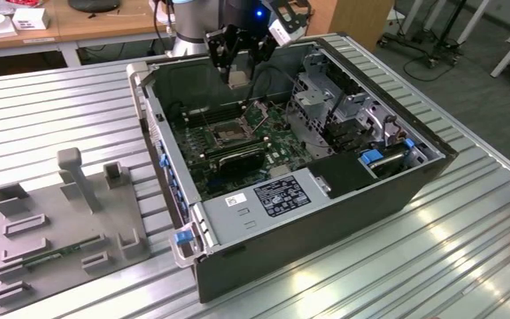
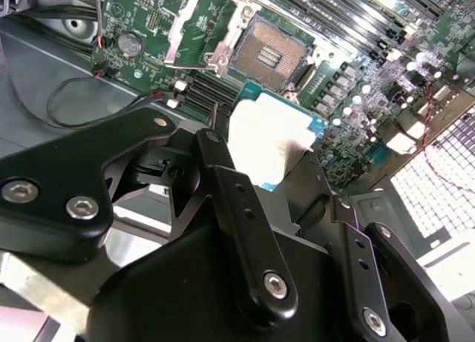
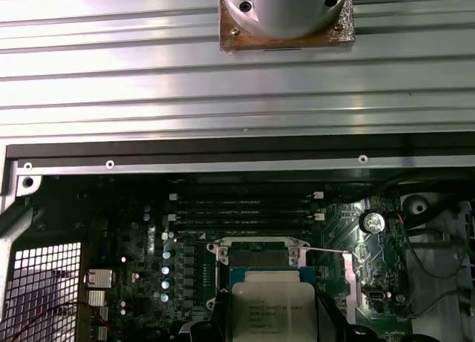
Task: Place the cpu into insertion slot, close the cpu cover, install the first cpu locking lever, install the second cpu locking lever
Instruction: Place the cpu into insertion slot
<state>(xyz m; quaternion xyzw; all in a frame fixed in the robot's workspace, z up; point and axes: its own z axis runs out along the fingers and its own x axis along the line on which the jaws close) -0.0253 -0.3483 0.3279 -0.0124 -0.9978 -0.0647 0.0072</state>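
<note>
Hand (image 2: 261, 162) grips cpu (image 2: 271, 138) | ribbed metal table (image 1: 467, 252) (silvery) | wooden desk (image 1: 104, 25) beyond

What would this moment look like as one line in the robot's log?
gripper: shut on cpu | cpu: in air over motherboard, not seated | insertion slot: empty, uncovered | cpu cover: swung open
</note>
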